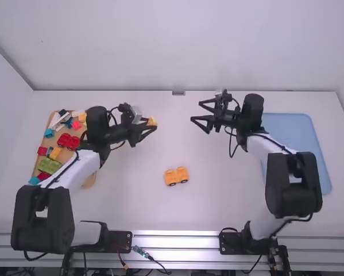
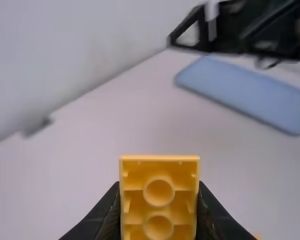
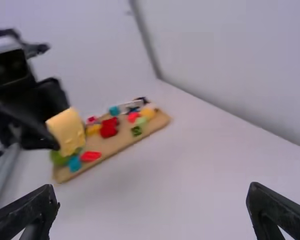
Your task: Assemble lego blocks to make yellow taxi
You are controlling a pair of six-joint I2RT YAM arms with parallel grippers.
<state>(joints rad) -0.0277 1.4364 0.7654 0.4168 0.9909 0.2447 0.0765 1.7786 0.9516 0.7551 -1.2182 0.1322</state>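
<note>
My left gripper point(image 1: 146, 127) is over the table left of centre, shut on a yellow block point(image 1: 152, 121). In the left wrist view that yellow block point(image 2: 159, 197) shows its hollow underside with two round tubes, pinched by the left gripper point(image 2: 159, 210). The right gripper point(image 1: 201, 115), right of centre, stands open with nothing between its fingers; its own wrist view shows the right gripper point(image 3: 152, 205) spread wide. A yellow wheeled car base point(image 1: 176, 176) rests on the table in front, nearer the arm bases than both grippers.
At the left, a wooden tray point(image 1: 87, 183) holds several colourful blocks, partly behind the left arm. A blue tray point(image 1: 301, 138) lies on the right, partly under the right arm. A wall point(image 1: 183, 46) rises behind the table's far edge.
</note>
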